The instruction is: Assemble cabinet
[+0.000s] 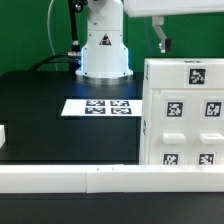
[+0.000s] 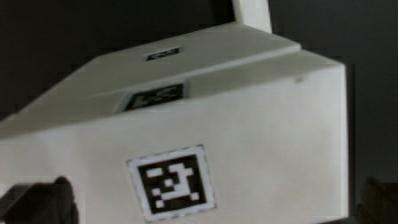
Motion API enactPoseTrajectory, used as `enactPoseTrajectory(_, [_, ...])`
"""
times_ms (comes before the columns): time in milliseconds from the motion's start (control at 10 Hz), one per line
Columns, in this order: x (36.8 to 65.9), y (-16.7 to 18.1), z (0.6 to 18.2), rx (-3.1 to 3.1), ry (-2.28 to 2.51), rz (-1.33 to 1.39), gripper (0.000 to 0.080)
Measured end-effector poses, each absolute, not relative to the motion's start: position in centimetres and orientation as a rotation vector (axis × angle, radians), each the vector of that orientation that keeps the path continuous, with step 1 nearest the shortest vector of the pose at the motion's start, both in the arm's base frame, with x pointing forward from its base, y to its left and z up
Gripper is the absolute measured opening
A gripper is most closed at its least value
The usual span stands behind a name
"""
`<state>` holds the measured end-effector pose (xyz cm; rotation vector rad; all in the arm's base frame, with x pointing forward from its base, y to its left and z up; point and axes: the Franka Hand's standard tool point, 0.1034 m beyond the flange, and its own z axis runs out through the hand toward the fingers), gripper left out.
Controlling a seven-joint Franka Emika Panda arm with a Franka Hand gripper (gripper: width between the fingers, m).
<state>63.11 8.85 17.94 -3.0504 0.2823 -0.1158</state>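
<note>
Looks like the step of getting hold of the cabinet (image 1: 183, 112), a big white box standing on the black table (image 1: 50, 115) at the exterior view's right, close to the front rail (image 1: 100, 180). Hanging just above the top of the box, the gripper (image 1: 160, 40), seen only as a dark finger under the white arm. In the wrist view, right under the camera and filling most of the picture, the same cabinet (image 2: 196, 130), with two dark fingertips (image 2: 39, 200) low at each side of the view. Spread wide apart, then, both still higher than the box, with nothing squeezed yet as far as can be seen. Next, probably: go down a little, then close gently. Counting now: one cabinet, one arm, one long white rail, one flat marker board (image 1: 98, 106) lying on the table near the robot base. On the cabinet's front face, about six square tags in the exterior view.
</note>
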Motion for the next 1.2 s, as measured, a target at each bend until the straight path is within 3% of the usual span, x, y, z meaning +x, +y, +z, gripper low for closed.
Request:
enactPoseTrajectory(200, [63.1,8.6,17.9,-3.067,0.107,-0.123,0.0796])
enactPoseTrajectory(600, [63.4,9.0,18.5,-2.999,-0.710,-0.088,0.0796])
enactPoseTrajectory(700, [63.6,8.5,18.8,-2.997,-0.774,-0.184,0.0796])
enactPoseTrajectory(1200, [63.5,7.5,17.7,-2.741,-1.618,-0.116,0.0796])
